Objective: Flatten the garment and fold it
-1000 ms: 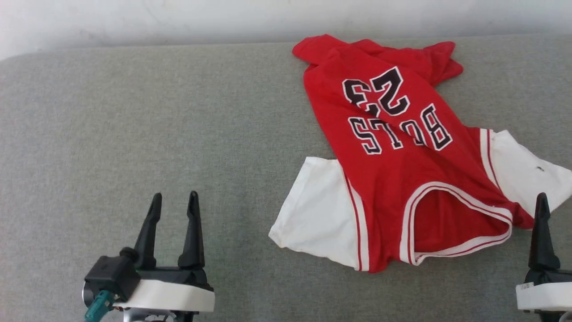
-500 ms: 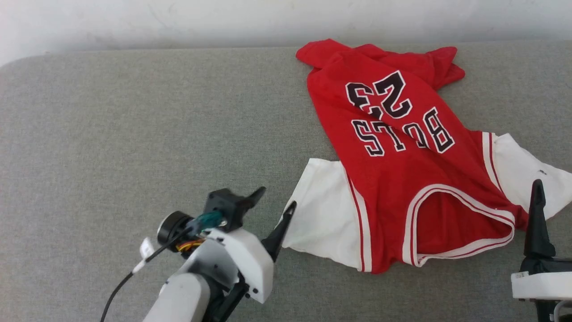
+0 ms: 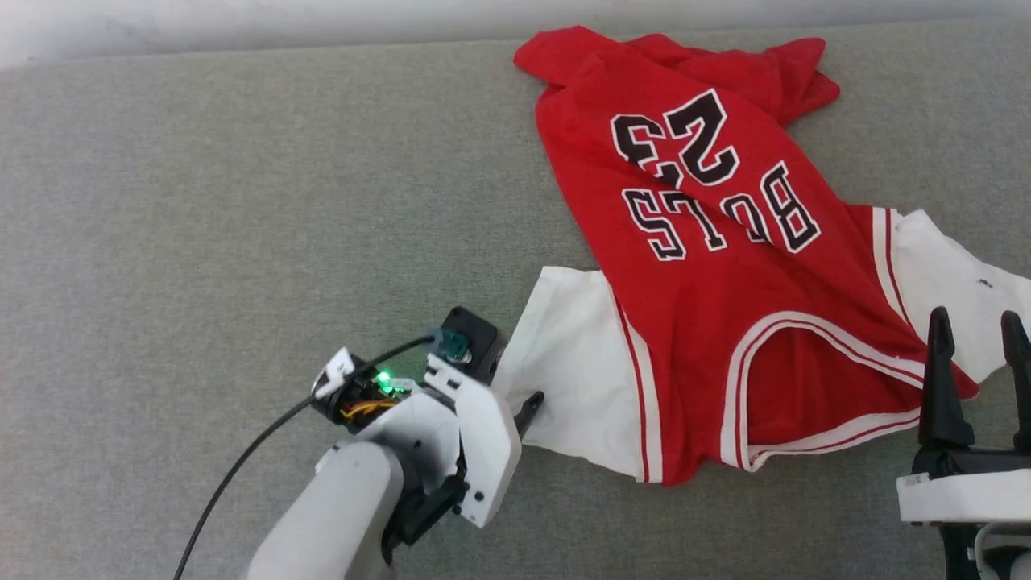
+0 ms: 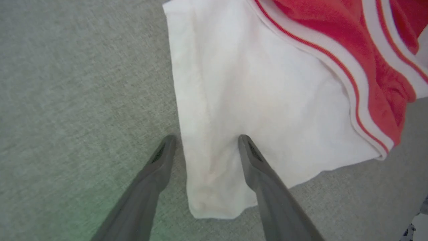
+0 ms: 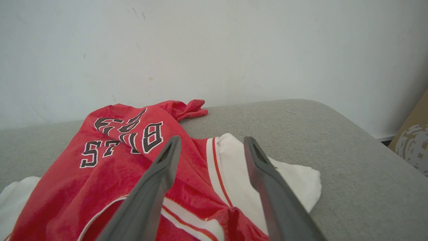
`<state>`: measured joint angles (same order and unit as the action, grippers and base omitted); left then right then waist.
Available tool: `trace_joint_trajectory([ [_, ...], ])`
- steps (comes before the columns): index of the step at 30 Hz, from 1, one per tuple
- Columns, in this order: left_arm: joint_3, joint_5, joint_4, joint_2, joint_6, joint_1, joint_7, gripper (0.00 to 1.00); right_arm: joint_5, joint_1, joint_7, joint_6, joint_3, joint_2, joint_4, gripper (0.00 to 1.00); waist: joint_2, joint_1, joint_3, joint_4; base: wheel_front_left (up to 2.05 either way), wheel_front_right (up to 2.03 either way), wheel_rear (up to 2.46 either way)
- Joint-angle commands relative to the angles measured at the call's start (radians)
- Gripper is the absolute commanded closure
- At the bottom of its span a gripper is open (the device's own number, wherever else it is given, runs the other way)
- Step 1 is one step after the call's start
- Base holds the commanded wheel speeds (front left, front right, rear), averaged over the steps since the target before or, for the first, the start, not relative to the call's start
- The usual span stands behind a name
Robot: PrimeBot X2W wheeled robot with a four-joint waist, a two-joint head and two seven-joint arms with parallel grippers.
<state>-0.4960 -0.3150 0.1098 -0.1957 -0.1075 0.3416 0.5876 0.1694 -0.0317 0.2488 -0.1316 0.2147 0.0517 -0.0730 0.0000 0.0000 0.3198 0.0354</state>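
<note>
Garment (image 3: 709,266) work has barely started. In the head view it lies rumpled on the right half of the grey worktop (image 3: 201,201), with the far end bunched, the lettering creased and no fold made, so flattening and folding are both left. The left gripper (image 3: 515,388) sits at the near white sleeve (image 3: 572,362). A second ago it rested at the lower left, well apart from the cloth, and the camera has shifted a little too. The right gripper (image 3: 975,318) stands released by the other sleeve.

In the left wrist view, the left gripper (image 4: 206,137) is spread and straddles the sleeve's (image 4: 254,100) edge, grasping nothing.

In the right wrist view, the right gripper (image 5: 212,139) is spread above the garment (image 5: 100,167), also empty.
</note>
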Motion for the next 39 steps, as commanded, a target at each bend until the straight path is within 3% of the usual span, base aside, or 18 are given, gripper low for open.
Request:
trace_joint_trajectory([
  [1, -0.017, 0.005, 0.044, -0.009, 0.010, -0.004, 0.056, 0.00, 0.007, 0.019, 0.009, 0.001, -0.003, -0.001, 0.003, 0.00, 0.0000, 0.0000, 0.020, -0.021, 0.00, 0.00, 0.00],
  [2, -0.026, -0.001, 0.048, -0.009, 0.008, -0.004, 0.082, 0.00, 0.009, 0.021, 0.009, 0.001, -0.003, -0.001, 0.006, 0.00, 0.0000, 0.0000, 0.024, -0.025, 0.00, 0.00, 0.00],
  [3, -0.033, -0.007, 0.047, -0.008, 0.006, -0.003, 0.098, 0.07, 0.011, 0.024, 0.010, 0.001, -0.003, -0.001, 0.008, 0.00, 0.0000, 0.0000, 0.027, -0.029, 0.00, 0.00, 0.00],
  [4, -0.036, -0.015, 0.041, -0.005, 0.004, -0.002, 0.101, 0.58, 0.012, 0.026, 0.010, 0.001, -0.002, -0.001, 0.011, 0.00, 0.0000, 0.0000, 0.028, -0.031, 0.00, 0.00, 0.00],
  [5, -0.033, -0.023, 0.035, -0.001, 0.004, -0.002, 0.099, 1.00, 0.014, 0.027, 0.010, 0.001, 0.000, -0.001, 0.013, 0.00, 0.0000, 0.0000, 0.028, -0.033, 0.00, 0.00, 0.00],
  [8, -0.016, -0.037, 0.012, 0.001, 0.011, 0.001, 0.072, 1.00, 0.016, 0.028, 0.011, 0.001, 0.006, -0.001, 0.021, 0.00, 0.0000, 0.0000, 0.021, -0.035, 0.00, 0.00, 0.00],
  [16, 0.173, -0.144, -0.080, 0.027, 0.107, -0.050, -0.111, 1.00, 0.008, 0.019, 0.012, 0.001, 0.017, -0.001, 0.027, 0.00, 0.0000, 0.0000, -0.039, -0.014, 0.00, 0.00, 0.00],
  [23, 0.356, -0.254, -0.200, -0.013, 0.177, -0.247, -0.179, 1.00, -0.003, -0.002, 0.013, 0.001, 0.019, -0.001, 0.022, 0.00, 0.0000, 0.0000, -0.067, 0.016, 0.00, 0.00, 0.00],
  [26, 0.471, -0.329, -0.288, -0.018, 0.215, -0.408, -0.210, 1.00, -0.011, -0.020, 0.004, 0.001, 0.024, -0.001, 0.018, 0.00, 0.0000, 0.0000, -0.077, 0.047, 0.00, 0.00, 0.00],
  [34, 0.524, -0.361, -0.340, 0.002, 0.224, -0.498, -0.268, 1.00, -0.041, -0.013, -0.050, 0.001, -0.004, -0.001, -0.014, 0.00, 0.0000, 0.0000, -0.084, 0.093, 0.00, 0.00, 0.00],
  [39, 0.495, -0.345, -0.337, 0.021, 0.213, -0.458, -0.303, 1.00, -0.070, 0.048, -0.196, 0.001, -0.035, -0.001, -0.072, 0.00, 0.0000, 0.0000, -0.069, 0.079, 0.00, 0.00, 0.00],
])
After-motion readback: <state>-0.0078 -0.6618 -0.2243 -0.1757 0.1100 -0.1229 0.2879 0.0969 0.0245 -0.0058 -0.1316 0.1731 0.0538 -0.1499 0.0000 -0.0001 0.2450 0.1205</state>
